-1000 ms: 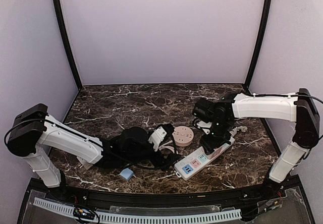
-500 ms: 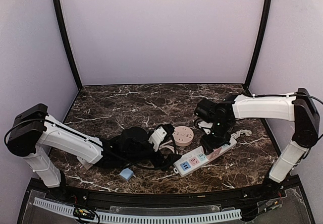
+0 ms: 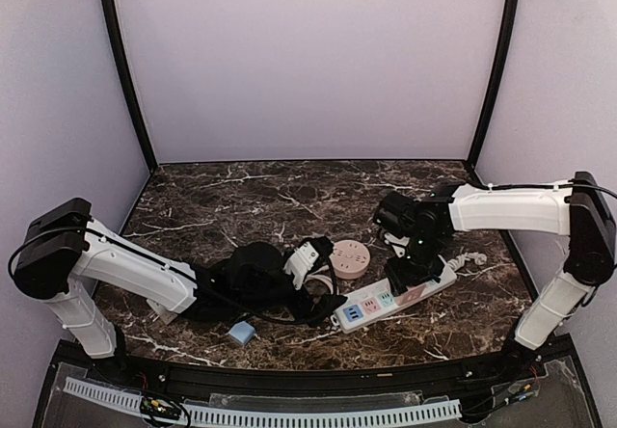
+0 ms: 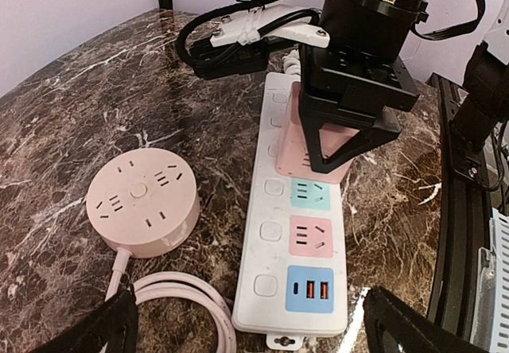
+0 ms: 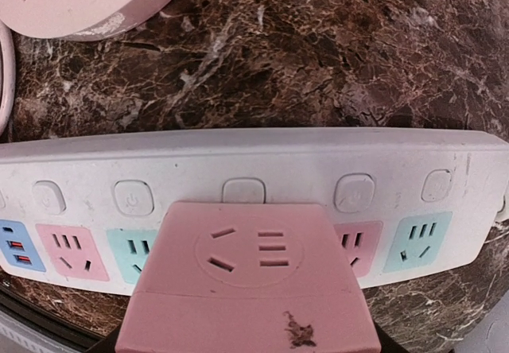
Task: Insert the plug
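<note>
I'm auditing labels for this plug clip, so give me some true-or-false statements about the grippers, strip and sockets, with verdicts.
1. The right gripper holds a pink plug block at the white power strip. True.
2. The round pink socket hub sits on top of the strip. False: it lies beside it on the marble table.
3. The strip has a blue USB module at one end. True.
4. The left gripper grips the strip. False: its jaws are open and hold nothing.

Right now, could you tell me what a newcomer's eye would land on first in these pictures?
The right tool clamping a pink plug block over the white power strip, near-right on the marble table. Just left of the strip sits a round pink socket hub.
</note>
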{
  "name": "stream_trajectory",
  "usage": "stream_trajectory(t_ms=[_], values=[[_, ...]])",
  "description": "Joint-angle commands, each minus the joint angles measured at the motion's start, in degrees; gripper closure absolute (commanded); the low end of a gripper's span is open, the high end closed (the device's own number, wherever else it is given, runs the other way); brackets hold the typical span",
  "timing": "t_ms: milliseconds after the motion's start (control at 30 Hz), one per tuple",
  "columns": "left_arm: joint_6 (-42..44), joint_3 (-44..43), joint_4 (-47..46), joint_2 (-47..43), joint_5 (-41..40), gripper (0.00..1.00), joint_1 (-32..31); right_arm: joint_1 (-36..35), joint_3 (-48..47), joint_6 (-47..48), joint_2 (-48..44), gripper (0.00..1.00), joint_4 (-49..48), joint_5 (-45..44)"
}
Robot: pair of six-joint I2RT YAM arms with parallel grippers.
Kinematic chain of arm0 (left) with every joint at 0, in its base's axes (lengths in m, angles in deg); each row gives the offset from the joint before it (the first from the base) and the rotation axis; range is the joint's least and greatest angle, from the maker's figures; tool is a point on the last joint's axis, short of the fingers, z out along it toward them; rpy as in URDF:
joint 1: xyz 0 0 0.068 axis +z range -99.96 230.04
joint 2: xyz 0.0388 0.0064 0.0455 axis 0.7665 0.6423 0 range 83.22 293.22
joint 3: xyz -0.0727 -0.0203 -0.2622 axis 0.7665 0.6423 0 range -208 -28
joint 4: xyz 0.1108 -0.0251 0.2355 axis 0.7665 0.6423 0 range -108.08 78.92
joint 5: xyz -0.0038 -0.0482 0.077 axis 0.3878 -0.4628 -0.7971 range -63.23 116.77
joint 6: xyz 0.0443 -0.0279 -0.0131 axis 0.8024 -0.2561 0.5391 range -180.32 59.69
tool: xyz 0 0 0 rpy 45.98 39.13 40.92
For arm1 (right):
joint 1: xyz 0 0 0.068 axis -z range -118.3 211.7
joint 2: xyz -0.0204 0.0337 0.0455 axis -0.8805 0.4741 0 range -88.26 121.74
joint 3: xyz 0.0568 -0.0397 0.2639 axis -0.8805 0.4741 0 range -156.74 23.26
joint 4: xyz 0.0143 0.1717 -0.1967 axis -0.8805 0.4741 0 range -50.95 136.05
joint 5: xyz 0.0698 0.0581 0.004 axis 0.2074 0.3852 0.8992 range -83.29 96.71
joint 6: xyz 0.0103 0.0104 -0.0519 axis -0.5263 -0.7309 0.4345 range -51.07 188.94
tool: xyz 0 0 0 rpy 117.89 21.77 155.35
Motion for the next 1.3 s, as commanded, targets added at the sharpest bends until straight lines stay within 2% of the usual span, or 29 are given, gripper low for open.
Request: stream_trajectory(t_ms=[0, 133, 167, 333, 400, 467, 633, 967, 1267], values=[[-0.6, 0.3, -0.7, 0.3, 1.0, 0.01, 0.3, 1.0, 5.5, -4.3, 3.8, 1.0, 3.1, -8.8], [-0.3, 0.2, -0.4, 0.3, 0.3, 0.01, 0.3, 1.1, 5.5, -4.8, 3.0, 1.0, 3.5, -8.8], [-0.2, 0.2, -0.4, 0.4, 0.0, 0.01, 0.3, 1.2, 5.5, -4.9, 2.8, 0.97, 3.5, -8.7], [0.0, -0.2, -0.3, 1.0, -0.1, 0.01, 0.3, 1.2, 5.0, -2.6, 2.7, 0.61, 0.9, -6.7], [0.0, -0.4, -0.1, 1.4, 0.0, 0.01, 0.3, 1.1, 4.2, -1.3, 1.9, 0.52, -1.0, -5.2], [0.1, -0.8, 0.3, 1.6, 0.5, 0.01, 0.3, 1.0, 2.3, -0.2, 0.4, 0.34, -2.8, -3.8], [0.1, -0.9, 0.6, 1.5, 0.5, 0.01, 0.3, 0.9, -2.8, 0.8, -4.1, 0.02, -4.4, -2.0], [-1.6, -0.8, 6.6, -1.3, -5.0, 0.01, 0.3, -0.4, -5.7, -0.4, -11.2, 0.01, -4.3, -4.3], [-10.2, 2.7, 21.5, -8.4, -8.5, 0.01, -0.7, -3.9, -0.9, -1.1, -20.6, 0.01, -13.5, -4.5]])
